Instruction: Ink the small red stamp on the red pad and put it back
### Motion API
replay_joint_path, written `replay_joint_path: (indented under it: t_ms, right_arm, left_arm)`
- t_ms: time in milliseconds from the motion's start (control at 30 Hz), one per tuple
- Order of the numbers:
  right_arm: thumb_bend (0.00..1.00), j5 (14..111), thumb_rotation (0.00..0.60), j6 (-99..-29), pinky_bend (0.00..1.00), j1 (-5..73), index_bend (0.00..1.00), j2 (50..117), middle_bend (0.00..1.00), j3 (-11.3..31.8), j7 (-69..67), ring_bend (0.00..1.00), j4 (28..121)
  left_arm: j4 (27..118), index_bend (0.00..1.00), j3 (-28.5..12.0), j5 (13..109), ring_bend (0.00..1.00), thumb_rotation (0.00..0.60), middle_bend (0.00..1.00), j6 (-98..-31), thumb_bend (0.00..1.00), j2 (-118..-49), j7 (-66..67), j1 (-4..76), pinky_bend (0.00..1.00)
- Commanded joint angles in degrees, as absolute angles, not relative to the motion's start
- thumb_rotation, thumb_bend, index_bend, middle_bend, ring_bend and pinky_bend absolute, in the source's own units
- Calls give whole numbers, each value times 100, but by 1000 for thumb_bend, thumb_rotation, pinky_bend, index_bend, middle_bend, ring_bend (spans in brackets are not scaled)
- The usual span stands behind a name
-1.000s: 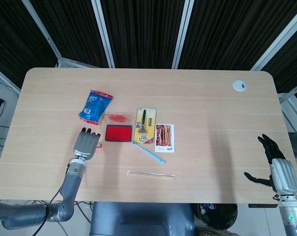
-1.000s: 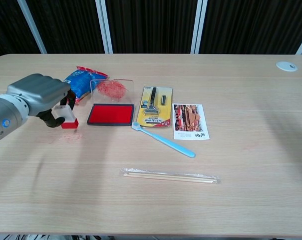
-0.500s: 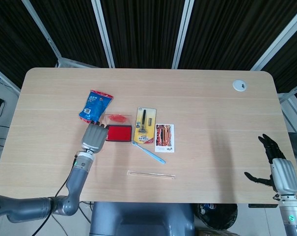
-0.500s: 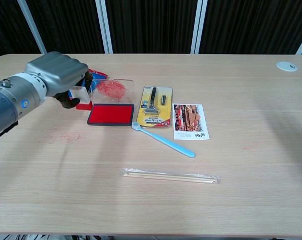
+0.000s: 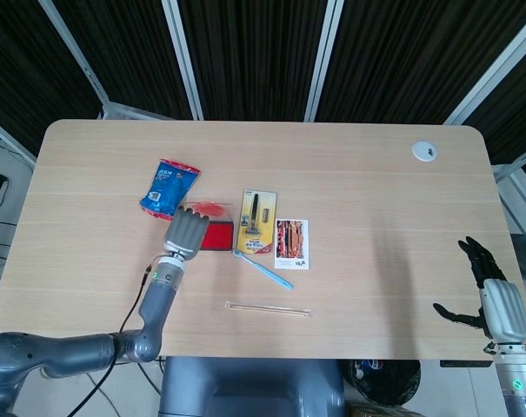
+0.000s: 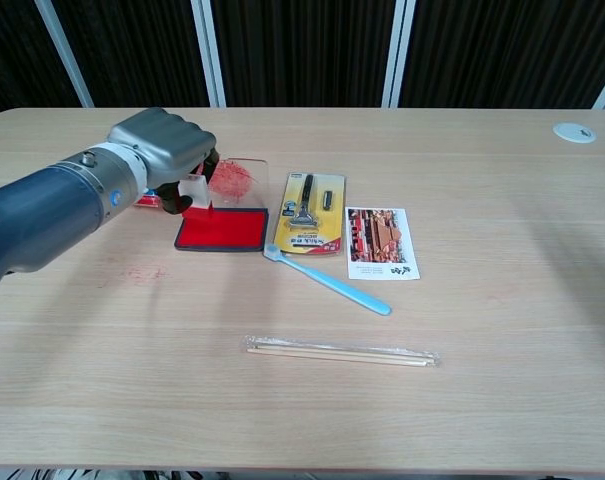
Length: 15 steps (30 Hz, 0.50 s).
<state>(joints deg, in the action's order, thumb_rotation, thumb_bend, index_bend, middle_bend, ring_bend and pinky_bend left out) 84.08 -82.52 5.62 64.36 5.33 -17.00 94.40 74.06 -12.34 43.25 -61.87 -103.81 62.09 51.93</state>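
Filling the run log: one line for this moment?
left hand: holds stamp over red pad | right hand: open, idle

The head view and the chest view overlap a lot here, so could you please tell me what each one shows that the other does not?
Only the head view shows the right hand, fingers spread, at the table's right edge, and the whole blue snack packet.

Only the chest view shows the small red stamp held in the left hand's fingers, above the left end of the red pad.

Both show the left hand, the pad, the razor pack, the blue toothbrush, the picture card and the wrapped chopsticks.
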Motion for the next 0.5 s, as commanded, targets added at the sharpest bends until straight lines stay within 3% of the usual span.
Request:
replay_joint_path:
  t_ms: [33, 500]
  right_arm:
    - [169, 8392, 600, -8239, 185, 565, 0, 6430, 0, 537, -1716, 0, 9443]
    - [169, 8381, 600, -8207, 185, 572, 0, 6420, 0, 535, -1735, 0, 9450]
  left_arm:
    - [7222, 642, -1232, 4254, 414, 600, 651, -6058, 525, -10510, 6216, 5285, 454]
    - [6564, 658, -1120, 4175, 435, 600, 670, -5889, 536, -10823, 6246, 5429, 471]
